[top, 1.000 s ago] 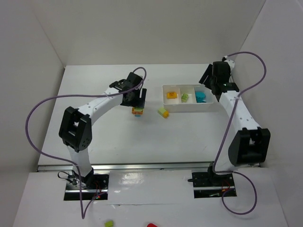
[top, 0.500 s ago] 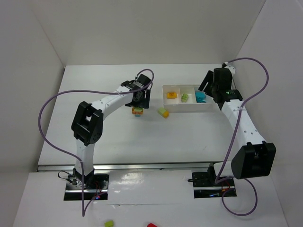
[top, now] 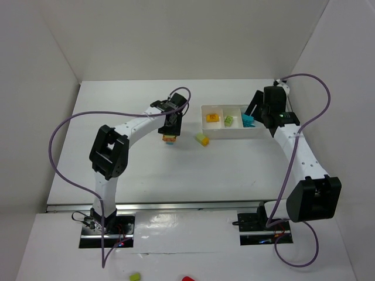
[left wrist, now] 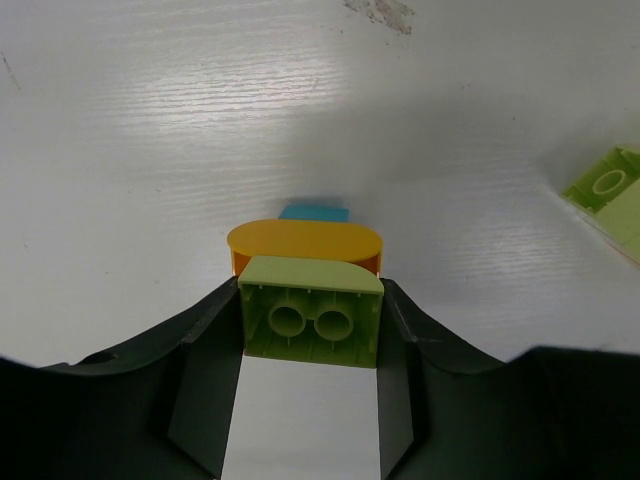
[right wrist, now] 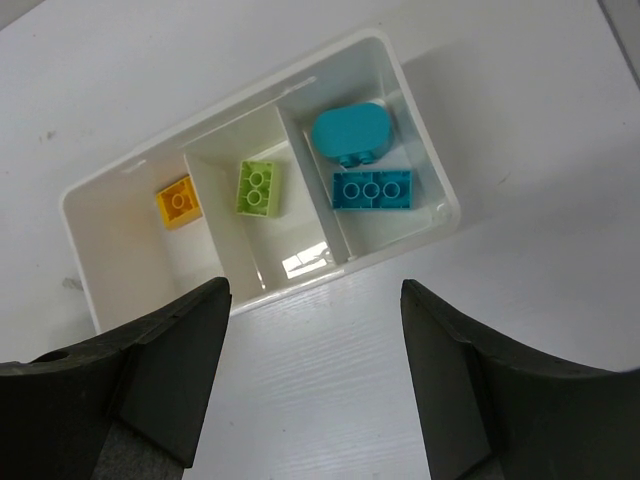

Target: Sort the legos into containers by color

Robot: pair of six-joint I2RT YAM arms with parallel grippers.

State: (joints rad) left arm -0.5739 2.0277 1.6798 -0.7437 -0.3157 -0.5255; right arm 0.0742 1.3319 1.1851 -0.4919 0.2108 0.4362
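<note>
Lime green brick (left wrist: 310, 305) is now pinched in the left gripper (left wrist: 311, 330), with a finger flush on each side. A second ago these jaws stood wide above the stack, so the closing is new. The brick is one end of a three-piece stack: lime, then orange rounded brick (left wrist: 305, 243), then cyan brick (left wrist: 314, 212). The stack sits on the table (top: 146, 170), near the left end of the tray (right wrist: 130, 250) but apart from it.

Right gripper (right wrist: 315, 370) has swung in over the tray. Its jaws are apart with nothing between them.

Judgement: the pick has begun, but the stack mixes three colours. It will probably need pulling apart before anything is binned.

Count:
- Tray: 1, with three compartments.
- Binned: 1 orange square brick (right wrist: 178, 200) at one end, 1 green binned brick (right wrist: 258, 188) in the middle, and 2 cyan at the other end (rounded cyan piece (right wrist: 350, 133), long cyan brick (right wrist: 372, 190)).
- Unsorted on the table: 3 in the stack, plus 1 loose joined pair (lime brick (top: 203, 139), orange brick) between stack and tray.
- Near ledge: 1 lime bit (top: 135, 276) and 1 red bit (top: 187, 279), too small to identify.
</note>
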